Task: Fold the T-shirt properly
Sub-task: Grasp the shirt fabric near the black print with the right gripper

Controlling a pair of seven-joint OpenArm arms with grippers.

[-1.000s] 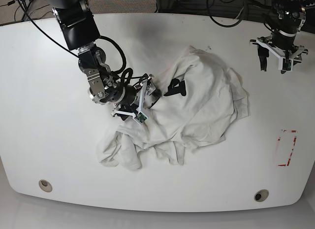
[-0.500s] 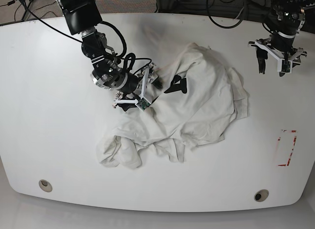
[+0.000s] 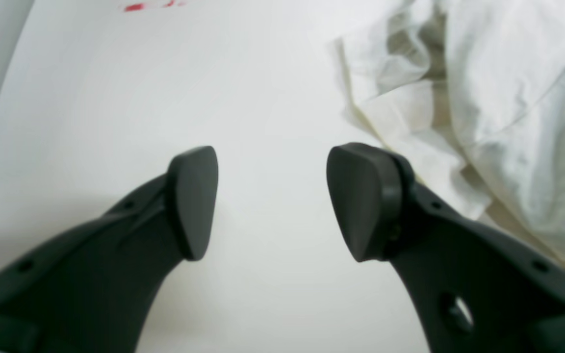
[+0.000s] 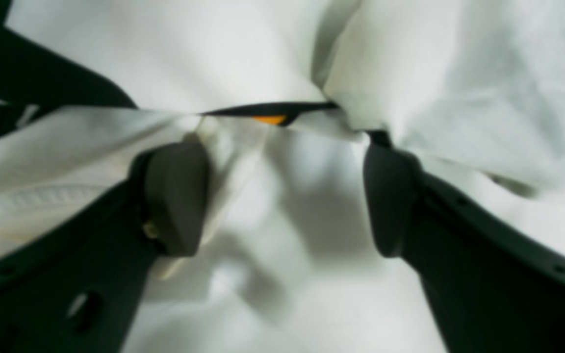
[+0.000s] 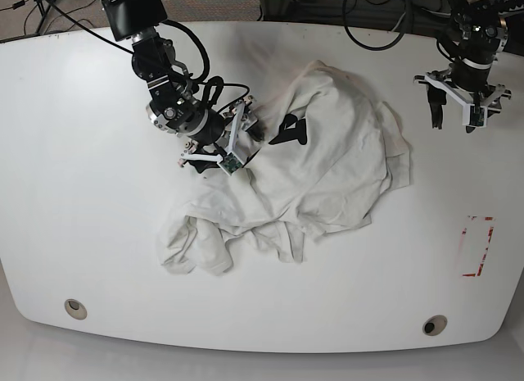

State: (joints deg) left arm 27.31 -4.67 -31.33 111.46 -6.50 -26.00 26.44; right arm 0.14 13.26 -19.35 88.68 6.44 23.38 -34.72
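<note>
The T-shirt lies crumpled in the middle of the white table, cream with black lettering showing on top. My right gripper is pushed into the shirt's left edge. In the right wrist view its jaws stand wide apart with cloth bunched between and draped round one finger; a sliver of orange print shows in a fold. My left gripper hangs open at the far right, its fingers over bare table, the shirt's edge beside it.
A red tape outline marks the table at the right, also visible as a red mark in the left wrist view. Two round holes sit near the front edge. Cables run along the back.
My right arm has moved up and back along the shirt's left edge, and the cloth shifted slightly with it. Its jaws have narrowed a little. The left gripper has barely moved.
</note>
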